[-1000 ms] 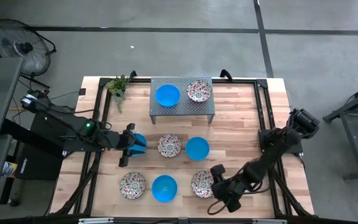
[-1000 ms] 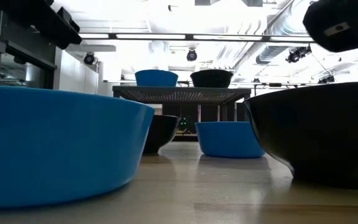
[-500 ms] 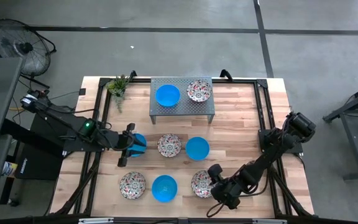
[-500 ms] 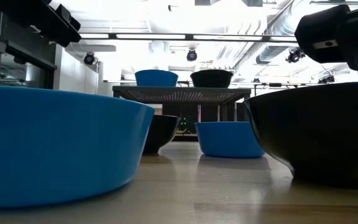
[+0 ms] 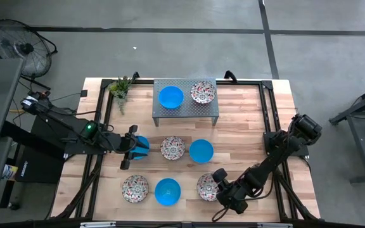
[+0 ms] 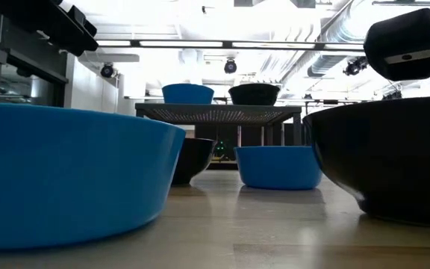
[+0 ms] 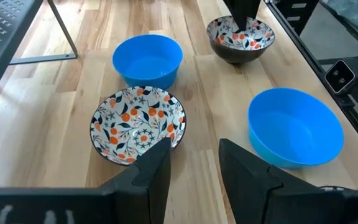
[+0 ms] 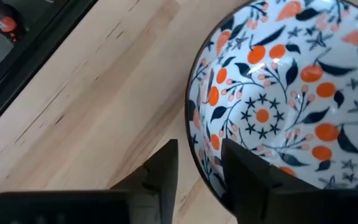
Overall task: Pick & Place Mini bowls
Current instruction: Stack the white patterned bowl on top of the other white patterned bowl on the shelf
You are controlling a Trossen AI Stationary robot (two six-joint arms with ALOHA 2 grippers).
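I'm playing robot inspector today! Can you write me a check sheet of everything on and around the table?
Surface: wooden table, with a grey mesh stand at the back.
Job's things: eight mini bowls. Blue bowl and floral bowl on the stand; the other six on the wood.
Clutter: potted plant at the back left corner.
Grippers: left gripper open over a blue bowl; right gripper closing, one finger inside and one outside the rim of the front floral bowl.
Cables: black cable off the table's left side.
Surroundings: floor fan, grey concrete floor.
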